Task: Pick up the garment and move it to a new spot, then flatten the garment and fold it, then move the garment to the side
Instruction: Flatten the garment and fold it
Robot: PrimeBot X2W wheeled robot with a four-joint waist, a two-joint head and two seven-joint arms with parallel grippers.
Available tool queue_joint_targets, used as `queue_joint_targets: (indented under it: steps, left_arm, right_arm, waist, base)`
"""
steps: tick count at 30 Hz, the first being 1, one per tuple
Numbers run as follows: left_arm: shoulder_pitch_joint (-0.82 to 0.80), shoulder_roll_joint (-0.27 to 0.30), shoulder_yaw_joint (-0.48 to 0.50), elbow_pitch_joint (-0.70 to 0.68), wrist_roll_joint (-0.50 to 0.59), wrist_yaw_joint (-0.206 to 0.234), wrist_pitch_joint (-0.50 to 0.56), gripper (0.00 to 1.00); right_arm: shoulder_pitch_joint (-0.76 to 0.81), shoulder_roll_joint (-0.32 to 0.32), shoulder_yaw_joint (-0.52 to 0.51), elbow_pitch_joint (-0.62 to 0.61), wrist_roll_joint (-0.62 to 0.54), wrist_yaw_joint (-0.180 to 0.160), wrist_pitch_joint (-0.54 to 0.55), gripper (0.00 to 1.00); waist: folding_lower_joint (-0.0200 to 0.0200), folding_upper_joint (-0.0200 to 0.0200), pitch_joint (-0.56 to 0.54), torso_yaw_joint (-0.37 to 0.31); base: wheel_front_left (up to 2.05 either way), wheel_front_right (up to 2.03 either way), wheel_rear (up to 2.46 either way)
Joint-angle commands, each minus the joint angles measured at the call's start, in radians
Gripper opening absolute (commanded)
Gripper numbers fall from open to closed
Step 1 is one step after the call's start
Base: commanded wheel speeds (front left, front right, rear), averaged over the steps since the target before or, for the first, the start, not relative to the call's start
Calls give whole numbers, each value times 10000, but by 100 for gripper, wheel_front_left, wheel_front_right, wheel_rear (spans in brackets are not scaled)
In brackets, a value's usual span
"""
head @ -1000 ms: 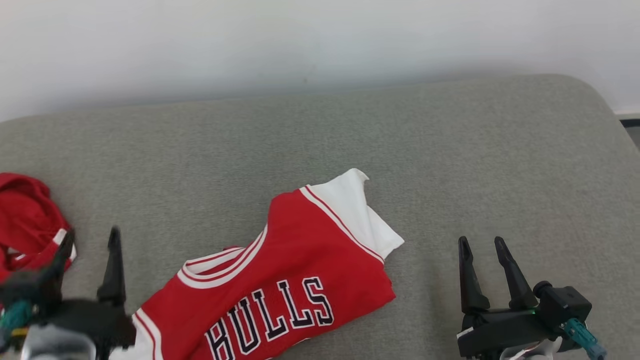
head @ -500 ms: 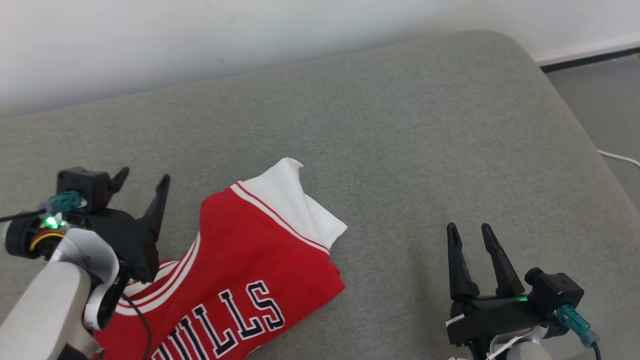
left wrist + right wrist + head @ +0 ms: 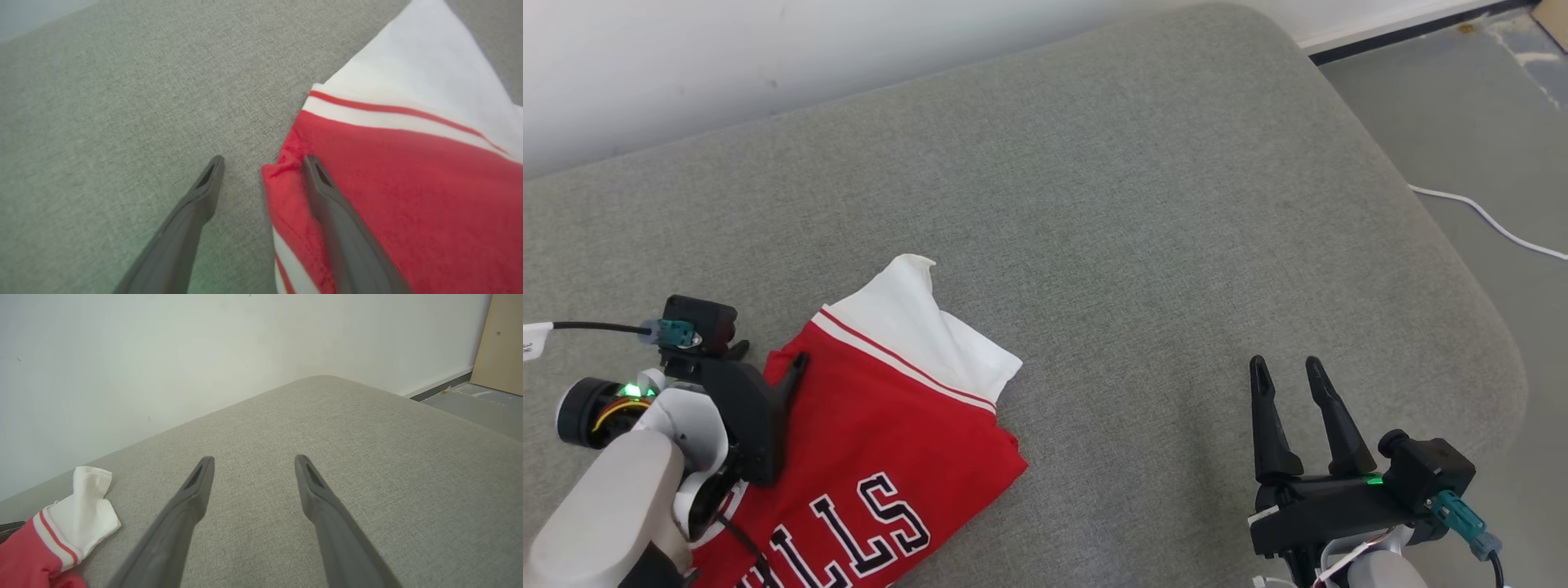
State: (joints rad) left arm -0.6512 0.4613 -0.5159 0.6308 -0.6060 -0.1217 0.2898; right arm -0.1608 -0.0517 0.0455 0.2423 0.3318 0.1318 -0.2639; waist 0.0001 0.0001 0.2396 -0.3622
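The left gripper had its jaws spread wide, with nothing pinched between them. In the left wrist view, one finger lay over the red cloth at the jersey's near edge and the other over bare grey upholstery. The red corner of the cloth sat in the gap, closer to the finger that was over the cloth. Whether that finger pressed on the cloth could not be told.

The jersey spread away from this gripper toward the robot's right and back toward the robot. It was red with white-and-red striped trim, and dark letters edged in white ran off the bottom of the head view. Just ahead of the fingertips and a little to the right, a white sleeve stuck out of the red body, its tip curled.

The right gripper stood well apart from the jersey, off to its right. Its jaws were also parted and empty, and they hung over bare cushion. The jersey showed at the far left of the right wrist view.

Beyond both grippers the grey cushion ran up to a pale wall. Past the cushion's rounded right corner lay a grey floor with a white cable on it. A tan panel stood against the wall farther right.
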Motion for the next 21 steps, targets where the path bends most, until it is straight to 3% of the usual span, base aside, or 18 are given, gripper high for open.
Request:
queue_joint_targets:
  steps: [1,3,4,5,6,7,14,21]
  left_arm:
    - [-56,40,-56,138,-3,4,54,100]
    - [-110,-5,-182,420,-94,-36,133,100]
    - [-123,-88,-215,515,-216,-55,136,75]
    - [-147,-188,-207,601,-376,-73,119,23]
    - [-168,-272,-254,661,-482,-89,120,23]
    - [-193,-332,-336,683,-528,-101,119,0]
    - [-658,-399,-819,281,-1013,-91,-230,0]
    - [-1581,-104,-279,-20,-1001,-6,-1729,0]
  right_arm:
    - [38,26,-5,-5,59,-22,-8,100]
    - [25,28,-18,-17,49,-22,-8,100]
    - [15,28,-25,-27,35,-22,-8,100]
    - [4,26,-40,-44,19,-22,-8,100]
    - [-12,26,-56,-49,7,-22,-8,100]
    - [-23,26,-83,-60,-11,-22,-8,100]
    - [-42,26,-183,-90,-158,-22,-8,100]
    - [56,25,-272,-119,-280,-22,-8,100]
  waist:
    - [-1,-1,72,-67]
    - [-1,-1,98,-74]
    - [-1,-1,107,-72]
    - [-1,-1,122,-57]
    - [-1,-1,131,-37]
    - [-1,-1,140,-3]
    - [-1,-1,61,333]
    - [-1,-1,-83,860]
  base:
    - [0,0,0]
    - [0,0,0]
    - [0,0,0]
    - [0,0,0]
    - [0,0,0]
    - [0,0,0]
    - [0,0,0]
    - [0,0,0]
